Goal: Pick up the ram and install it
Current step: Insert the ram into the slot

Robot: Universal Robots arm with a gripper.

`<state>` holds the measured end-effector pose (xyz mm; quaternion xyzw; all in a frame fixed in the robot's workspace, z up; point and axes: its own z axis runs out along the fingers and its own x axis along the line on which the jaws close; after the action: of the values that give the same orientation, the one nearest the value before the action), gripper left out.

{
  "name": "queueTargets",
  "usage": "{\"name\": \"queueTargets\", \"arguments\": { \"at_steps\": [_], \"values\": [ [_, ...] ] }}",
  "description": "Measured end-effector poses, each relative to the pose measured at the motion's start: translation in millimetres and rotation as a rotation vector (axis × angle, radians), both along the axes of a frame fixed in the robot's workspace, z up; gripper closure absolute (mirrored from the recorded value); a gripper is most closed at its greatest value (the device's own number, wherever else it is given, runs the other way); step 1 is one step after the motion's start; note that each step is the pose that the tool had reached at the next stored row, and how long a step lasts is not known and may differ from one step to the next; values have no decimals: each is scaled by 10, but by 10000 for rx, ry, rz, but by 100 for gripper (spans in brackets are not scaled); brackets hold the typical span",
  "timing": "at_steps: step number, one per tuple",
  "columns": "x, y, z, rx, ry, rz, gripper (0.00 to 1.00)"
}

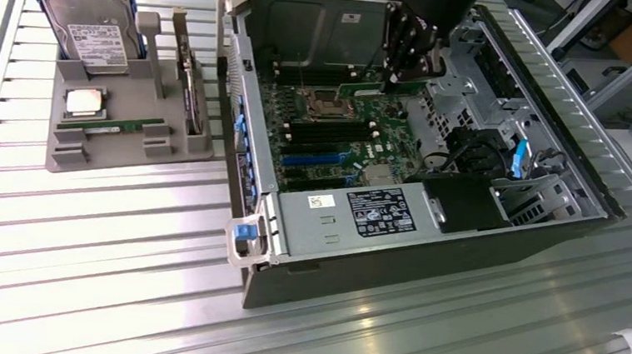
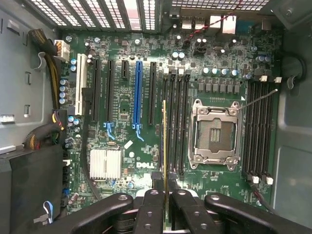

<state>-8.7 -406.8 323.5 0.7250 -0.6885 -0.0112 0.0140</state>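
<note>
Arm pose: the arm reaches steeply down into the open computer case (image 1: 427,185), wrist camera looking straight at the motherboard (image 2: 126,112).
Gripper (image 2: 165,195): nearly closed, fingers (image 2: 148,212) pinching the ram (image 2: 164,146) by its upper edge.
Ram location: directly beneath the gripper, above the black memory slots (image 2: 176,122) beside the empty CPU socket (image 2: 214,134).
Ram axis: seen edge-on (a thin gold line), its long axis running parallel to the slots.
Second stick (image 1: 108,126): well apart from the gripper, lying in the grey holder (image 1: 106,158) outside the case.
</note>
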Motion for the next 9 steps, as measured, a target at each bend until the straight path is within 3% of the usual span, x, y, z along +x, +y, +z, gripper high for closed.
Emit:
{"name": "queueTargets", "arguments": {
  "at_steps": [9],
  "values": [
    [0,0,-43,0,0,0,87]
  ]
}}
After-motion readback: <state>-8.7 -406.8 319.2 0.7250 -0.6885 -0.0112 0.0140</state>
